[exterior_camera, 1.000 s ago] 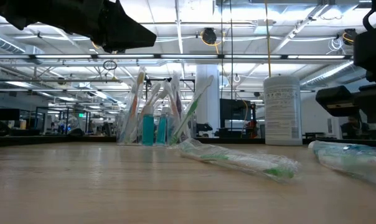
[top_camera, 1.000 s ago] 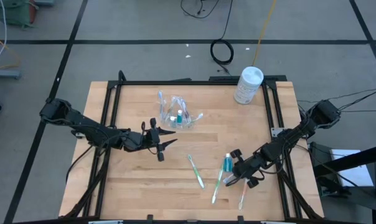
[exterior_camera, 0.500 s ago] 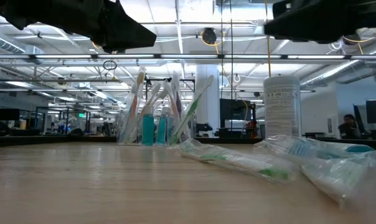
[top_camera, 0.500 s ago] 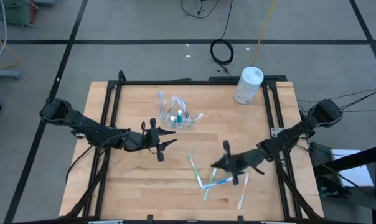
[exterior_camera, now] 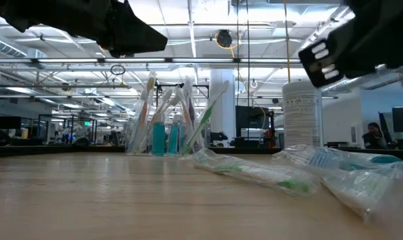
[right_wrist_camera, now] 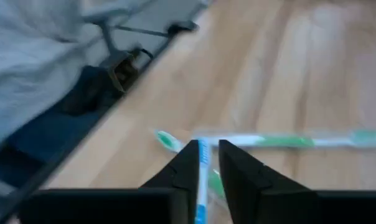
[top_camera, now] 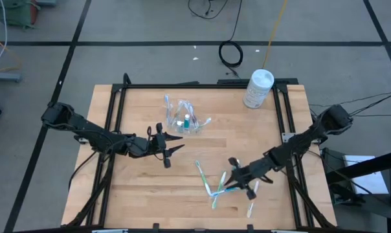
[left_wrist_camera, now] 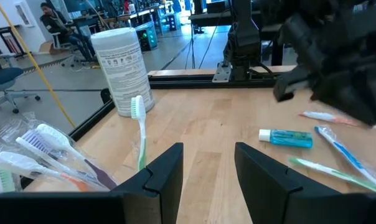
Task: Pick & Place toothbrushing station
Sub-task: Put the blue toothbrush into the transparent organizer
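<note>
Clear plastic cup (top_camera: 184,120) of slim toothbrushes stands mid-bench (top_camera: 137,188). Right tool (top_camera: 235,183), blurred in the low view, is empty above a blue-handled toothbrush (right_wrist_camera: 202,163), fingers narrowly open; left tool (top_camera: 171,148) hovers open, empty.

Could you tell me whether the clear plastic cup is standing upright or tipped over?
Upright: the clear cup stands on the table, with toothbrushes and blue tubes rising out of it.

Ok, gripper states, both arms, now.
Left gripper: open, empty, hovering near the clear cup.
Right gripper: fingers narrowly apart above a blue toothbrush; holding nothing.
</note>
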Tool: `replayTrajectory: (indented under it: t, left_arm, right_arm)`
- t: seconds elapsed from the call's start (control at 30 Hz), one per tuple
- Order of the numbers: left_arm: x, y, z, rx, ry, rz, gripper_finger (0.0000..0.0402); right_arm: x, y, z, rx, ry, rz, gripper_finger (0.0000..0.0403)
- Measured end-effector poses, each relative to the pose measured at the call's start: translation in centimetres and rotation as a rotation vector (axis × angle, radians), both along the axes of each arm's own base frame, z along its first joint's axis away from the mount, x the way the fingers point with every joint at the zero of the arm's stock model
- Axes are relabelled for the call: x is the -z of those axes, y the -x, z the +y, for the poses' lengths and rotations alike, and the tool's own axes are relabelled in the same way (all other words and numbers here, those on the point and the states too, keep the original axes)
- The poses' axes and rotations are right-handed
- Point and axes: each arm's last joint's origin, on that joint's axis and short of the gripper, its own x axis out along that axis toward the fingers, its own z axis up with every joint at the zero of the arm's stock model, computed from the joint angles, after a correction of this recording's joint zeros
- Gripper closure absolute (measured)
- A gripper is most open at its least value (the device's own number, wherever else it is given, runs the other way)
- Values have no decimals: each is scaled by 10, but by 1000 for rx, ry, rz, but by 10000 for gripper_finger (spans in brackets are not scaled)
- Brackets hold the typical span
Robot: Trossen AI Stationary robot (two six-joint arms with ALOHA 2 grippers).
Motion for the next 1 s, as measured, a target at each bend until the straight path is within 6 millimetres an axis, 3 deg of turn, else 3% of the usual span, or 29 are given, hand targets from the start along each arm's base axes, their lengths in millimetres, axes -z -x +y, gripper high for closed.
replayTrajectory:
  t: [0.23,0.43,0.7,0.9,1.0]
  left_arm:
    - [0,0,0,0,-1,0,254]
    - [0,0,0,0,1,0,254]
    - [0,0,0,0,2,0,254]
    - [0,0,0,1,3,0,254]
    - [0,0,0,1,3,0,254]
  right_arm:
    - [41,-4,5,-5,89,140,280]
    - [64,-8,10,-86,31,208,270]
    - [77,-10,10,-102,81,203,308]
    - [69,-17,7,-107,58,110,384]
    - [58,-23,2,-81,21,36,388]
